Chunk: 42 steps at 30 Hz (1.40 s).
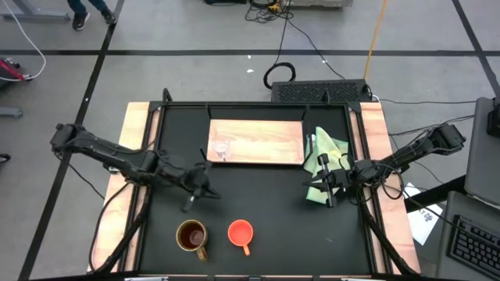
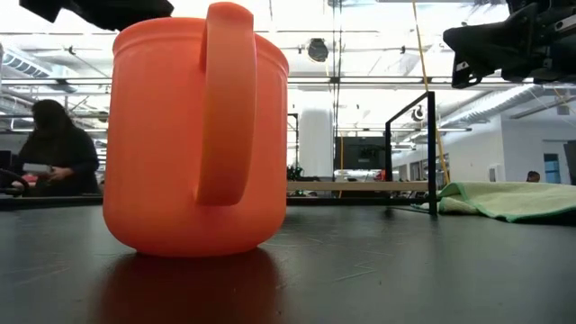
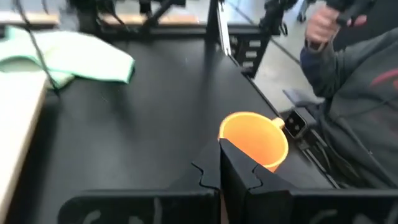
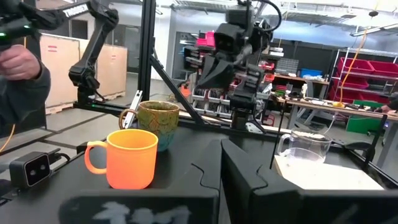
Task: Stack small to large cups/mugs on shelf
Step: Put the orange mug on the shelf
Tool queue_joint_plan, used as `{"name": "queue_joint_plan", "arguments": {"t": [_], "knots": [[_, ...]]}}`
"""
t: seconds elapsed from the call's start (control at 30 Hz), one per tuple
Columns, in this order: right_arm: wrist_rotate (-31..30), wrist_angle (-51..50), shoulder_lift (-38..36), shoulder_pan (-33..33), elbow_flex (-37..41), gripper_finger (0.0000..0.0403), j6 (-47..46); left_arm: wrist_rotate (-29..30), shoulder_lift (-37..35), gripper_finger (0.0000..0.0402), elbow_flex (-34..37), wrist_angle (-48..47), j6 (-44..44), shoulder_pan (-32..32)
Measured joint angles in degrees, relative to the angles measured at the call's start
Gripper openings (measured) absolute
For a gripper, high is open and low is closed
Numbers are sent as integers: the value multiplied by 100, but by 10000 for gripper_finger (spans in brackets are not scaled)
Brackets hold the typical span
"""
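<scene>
The orange cup (image 1: pixel 241 232) and the brown mug (image 1: pixel 191 236) stand upright side by side on the black table near its front edge. The tiny clear glass cup (image 1: pixel 221 148) stands on the left end of the light-wood shelf (image 1: pixel 266 140) at the back. My left gripper (image 1: pixel 209 192) hovers shut above the table, between the shelf and the two cups. In its wrist view the orange cup (image 3: pixel 254 140) lies just beyond the shut fingers (image 3: pixel 231 168). My right gripper (image 1: pixel 328 191) waits shut beside the green cloth, facing the cups (image 4: pixel 130 158).
A pale green cloth (image 1: pixel 324 168) lies crumpled at the shelf's right end, next to my right gripper. A dark metal frame (image 1: pixel 156 117) runs around the table. A person (image 3: pixel 354 74) stands close to the table's near edge, and another person (image 2: pixel 58 148) is in the room behind.
</scene>
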State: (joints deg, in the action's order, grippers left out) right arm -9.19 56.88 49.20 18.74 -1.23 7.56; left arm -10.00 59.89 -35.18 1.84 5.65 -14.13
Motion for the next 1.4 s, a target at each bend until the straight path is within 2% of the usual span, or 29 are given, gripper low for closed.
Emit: {"name": "queue_joint_plan", "arguments": {"t": [0.2,0.43,0.6,0.7,0.87,1.13,1.27,1.4], "knots": [[0,0,1,0,0,0,5,291,785,3,-525,-124,77,-383],[2,0,1,0,0,0,12,461,1377,5,-1179,-181,-96,-782],[2,-15,1,0,2,0,16,890,1669,13,-1745,-926,-95,-912],[2,-17,1,0,2,0,13,907,1964,37,-1983,-1242,-105,-968],[2,-15,0,0,2,0,-39,866,2514,103,-2375,-1373,-34,-995],[2,-13,-3,0,2,0,-45,855,3340,209,-3401,-2659,361,-898],[2,-13,-3,0,2,0,-70,825,3665,239,-3829,-3126,407,-826],[4,-20,-1,0,2,0,-75,487,3864,254,-4027,-3239,448,-737]]}}
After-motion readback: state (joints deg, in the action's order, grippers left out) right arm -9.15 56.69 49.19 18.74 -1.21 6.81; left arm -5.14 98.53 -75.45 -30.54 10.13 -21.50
